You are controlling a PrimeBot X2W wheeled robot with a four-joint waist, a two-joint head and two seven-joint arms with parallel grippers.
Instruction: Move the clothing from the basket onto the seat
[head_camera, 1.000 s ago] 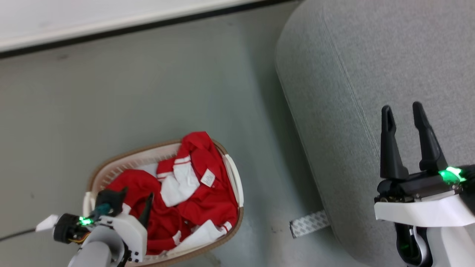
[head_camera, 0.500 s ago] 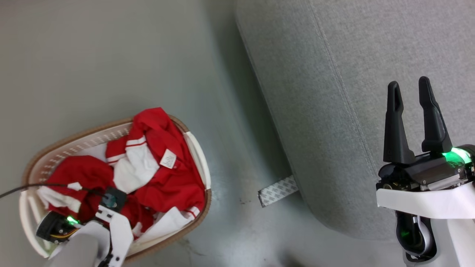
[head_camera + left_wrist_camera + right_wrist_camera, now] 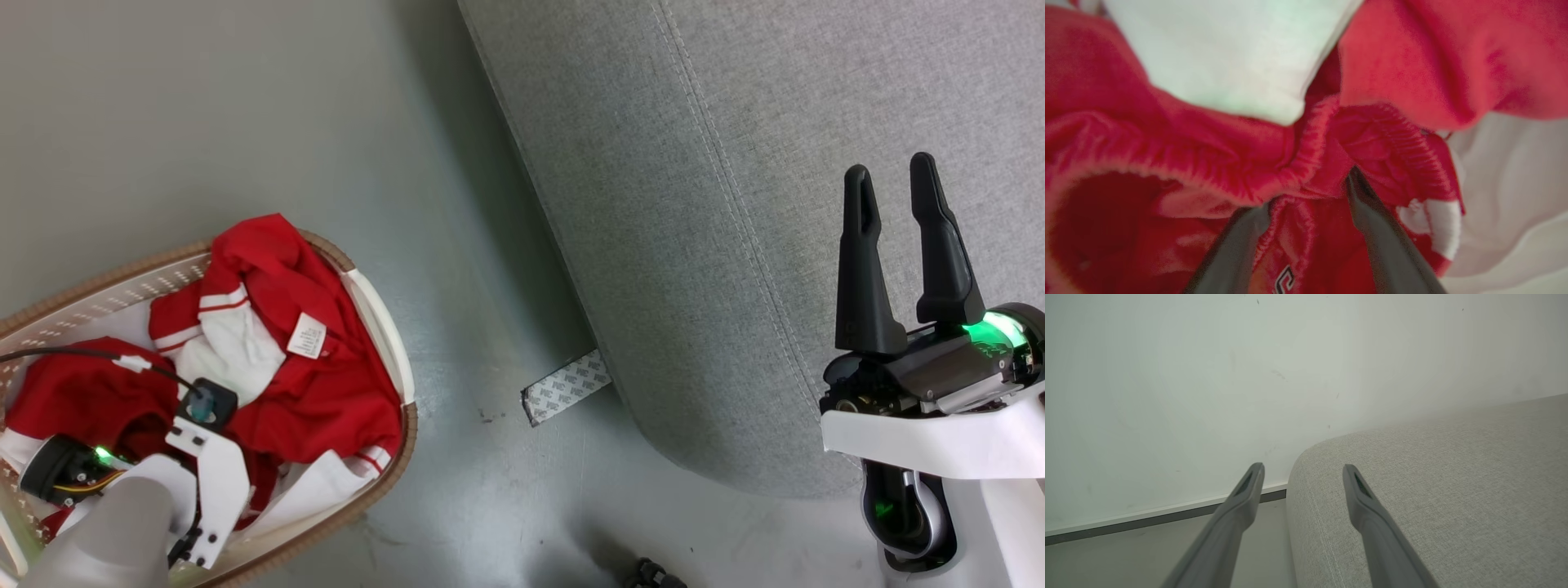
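Light, limp clothing [image 3: 326, 400] like that wants pinching at the thick gathered waistband [image 3: 1310, 139] the wide-spread left hand [image 3: 1306, 190] straddles.

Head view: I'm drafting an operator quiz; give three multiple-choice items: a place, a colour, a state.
1. Near the large grey woven seat, the soft red-and-white clothing lies: A on it. B in the oval white plastic, brown-rimmed basket. C under it.
2. The small label on one garment is: A white. B blue. C black.
3. The right gripper with long dark fingers is: A shut on fabric. B shut, empty. C open, empty.
Key: 1 B, the heap sits within the rim; 2 A, it matches the white panels; 3 C, fingers apart, nothing between.
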